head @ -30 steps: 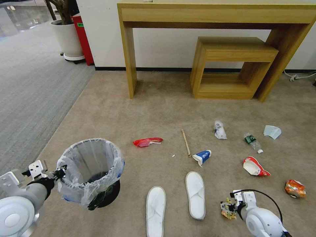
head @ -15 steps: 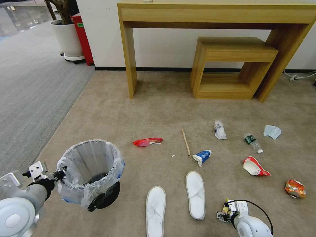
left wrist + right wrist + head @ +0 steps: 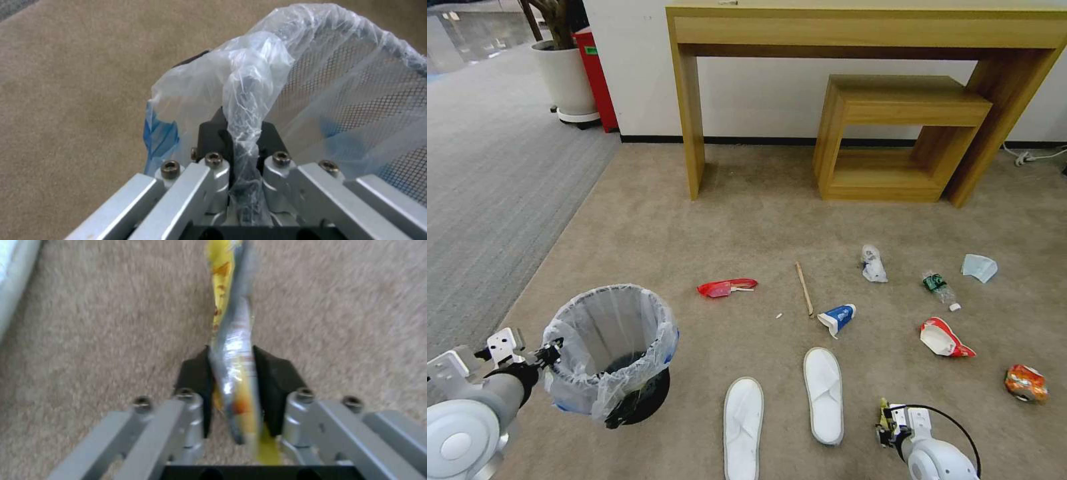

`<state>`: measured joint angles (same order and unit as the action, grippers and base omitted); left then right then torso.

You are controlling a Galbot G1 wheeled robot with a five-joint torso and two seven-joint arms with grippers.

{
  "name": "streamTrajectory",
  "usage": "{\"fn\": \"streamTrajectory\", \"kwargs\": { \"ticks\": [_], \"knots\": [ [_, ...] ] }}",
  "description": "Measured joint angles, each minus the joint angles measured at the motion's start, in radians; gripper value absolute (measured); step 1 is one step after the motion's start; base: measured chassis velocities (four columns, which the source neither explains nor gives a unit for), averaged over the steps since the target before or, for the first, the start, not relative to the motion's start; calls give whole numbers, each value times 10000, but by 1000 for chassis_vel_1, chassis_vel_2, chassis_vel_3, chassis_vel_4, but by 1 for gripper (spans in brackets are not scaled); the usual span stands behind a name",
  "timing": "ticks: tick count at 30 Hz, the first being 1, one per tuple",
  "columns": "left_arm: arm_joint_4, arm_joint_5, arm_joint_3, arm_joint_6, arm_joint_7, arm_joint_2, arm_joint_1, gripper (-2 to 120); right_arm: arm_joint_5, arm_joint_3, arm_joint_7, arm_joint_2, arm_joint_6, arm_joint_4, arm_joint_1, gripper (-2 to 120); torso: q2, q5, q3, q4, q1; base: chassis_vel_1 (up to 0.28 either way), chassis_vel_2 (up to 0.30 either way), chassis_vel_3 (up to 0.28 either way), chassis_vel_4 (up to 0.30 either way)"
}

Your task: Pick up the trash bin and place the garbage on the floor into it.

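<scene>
The trash bin (image 3: 607, 347), black mesh lined with a clear bluish bag, hangs tilted just over the beige floor (image 3: 747, 220) at lower left. My left gripper (image 3: 549, 352) is shut on its rim; the pads (image 3: 209, 138) pinch mesh and plastic. At lower right, my right gripper (image 3: 886, 425) is closing on a yellow-silver wrapper (image 3: 231, 336) on the carpet. Garbage lies between: two white slippers (image 3: 742, 427) (image 3: 824, 393), a red wrapper (image 3: 726, 287), a wooden stick (image 3: 804, 288), a blue-white cup (image 3: 837, 318), a red-white cup (image 3: 942, 338), a bottle (image 3: 939, 288), a mask (image 3: 978, 267), an orange can (image 3: 1025, 383), a white bag (image 3: 873, 263).
A tall wooden console table (image 3: 860, 30) stands against the far wall with a low wooden stool (image 3: 904, 100) under it. A white plant pot (image 3: 565, 80) and a red box (image 3: 594, 73) sit at the back left. Grey ribbed carpet (image 3: 487, 180) borders the left.
My right arm has lowered to the floor, its gripper closing on the yellow-silver wrapper. The bin in my left gripper has sunk very slightly.
</scene>
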<state>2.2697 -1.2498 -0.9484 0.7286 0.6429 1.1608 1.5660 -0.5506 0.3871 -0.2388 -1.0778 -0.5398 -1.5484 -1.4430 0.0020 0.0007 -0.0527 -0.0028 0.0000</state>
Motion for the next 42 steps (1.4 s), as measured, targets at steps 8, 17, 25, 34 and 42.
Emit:
{"fn": "streamTrajectory", "kwargs": {
  "ticks": [8,17,25,34,42],
  "knots": [
    [140,340,519,-19,1,237,-17,3,222,224,3089,244,4089,-2251,-792,0,0,-1,1,3,0,0,0,0,0],
    [500,1222,1732,7,-3,878,-58,3,-2198,-94,10585,212,8208,-3136,200,0,0,-1,0,4,0,0,0,0,0],
    [722,1592,2342,21,-61,1143,-1,3,-2649,-1504,11366,-304,8232,-2835,1578,0,1,0,0,3,0,0,0,0,0],
    [1162,1744,2718,56,-127,1378,-15,3,-2651,-3513,10224,-1364,8088,-1504,3502,0,0,-1,0,3,0,0,0,0,0],
    [1266,1720,2573,63,-155,1275,-55,3,-2390,-4459,10000,-1509,7992,-898,4013,0,0,-1,1,4,0,0,0,0,0]
  ]
}}
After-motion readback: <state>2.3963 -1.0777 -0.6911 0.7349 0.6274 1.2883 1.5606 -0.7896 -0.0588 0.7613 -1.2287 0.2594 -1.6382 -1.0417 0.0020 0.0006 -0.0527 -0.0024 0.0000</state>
